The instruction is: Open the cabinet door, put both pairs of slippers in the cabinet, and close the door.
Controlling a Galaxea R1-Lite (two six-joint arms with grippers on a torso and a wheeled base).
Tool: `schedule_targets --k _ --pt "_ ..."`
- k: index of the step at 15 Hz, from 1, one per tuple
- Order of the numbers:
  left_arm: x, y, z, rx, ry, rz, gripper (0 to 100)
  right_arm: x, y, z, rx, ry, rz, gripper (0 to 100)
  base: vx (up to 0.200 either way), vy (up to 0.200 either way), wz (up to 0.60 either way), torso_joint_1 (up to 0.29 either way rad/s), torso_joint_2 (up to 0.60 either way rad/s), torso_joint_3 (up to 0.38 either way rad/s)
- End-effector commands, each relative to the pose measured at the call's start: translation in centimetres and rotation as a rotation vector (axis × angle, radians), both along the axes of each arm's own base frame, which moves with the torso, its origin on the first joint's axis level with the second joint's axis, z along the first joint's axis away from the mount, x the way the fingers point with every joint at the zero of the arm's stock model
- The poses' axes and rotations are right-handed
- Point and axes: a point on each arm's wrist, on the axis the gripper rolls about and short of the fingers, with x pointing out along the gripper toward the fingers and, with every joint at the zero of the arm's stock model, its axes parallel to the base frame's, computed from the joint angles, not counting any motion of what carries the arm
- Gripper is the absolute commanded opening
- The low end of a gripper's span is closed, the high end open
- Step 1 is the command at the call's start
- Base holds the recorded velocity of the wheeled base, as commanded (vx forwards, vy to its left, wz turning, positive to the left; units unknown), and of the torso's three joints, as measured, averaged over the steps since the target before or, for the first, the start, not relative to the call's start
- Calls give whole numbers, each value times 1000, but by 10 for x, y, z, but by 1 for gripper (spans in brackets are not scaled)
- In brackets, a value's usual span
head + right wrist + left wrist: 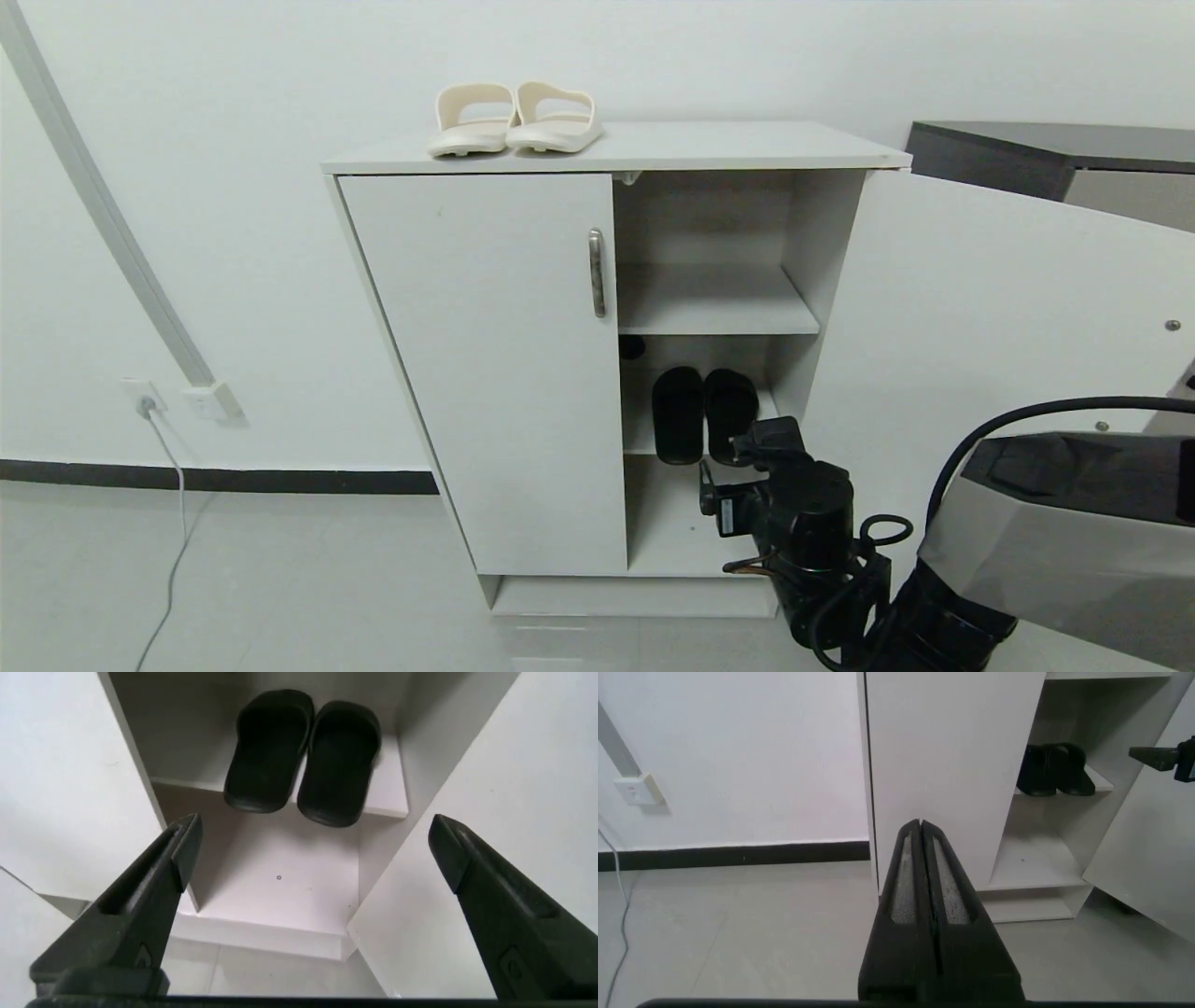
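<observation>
Just ahead of the right gripper, whose jaws are hanging spread and empty, the black pair is sitting on the middle shelf. Well above those jaws, the cream pair is lying on the cabinet top. The left gripper is staying out, jaws clenched on nothing. Two pairs, four slippers. They're looking like light, soft, bendy foam, so I'm suggesting a pinch across both adjoining straps.
</observation>
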Motion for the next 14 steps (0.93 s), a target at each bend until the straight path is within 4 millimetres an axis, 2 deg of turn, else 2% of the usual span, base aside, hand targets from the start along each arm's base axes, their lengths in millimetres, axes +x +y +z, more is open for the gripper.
schedule_targets --k 1,10,14 --pt "0 0 0 0 2 0 0 -1 -1 -3 -7 9 7 100 0 200 0 7 7 2" --pt "0 0 0 2 2 -2 0 -2 -4 -4 9 -5 36 100 0 200 0 4 2 4" --pt "0 0 0 2 2 -2 0 -6 -6 -6 51 -40 135 100 0 200 0 0 4 2"
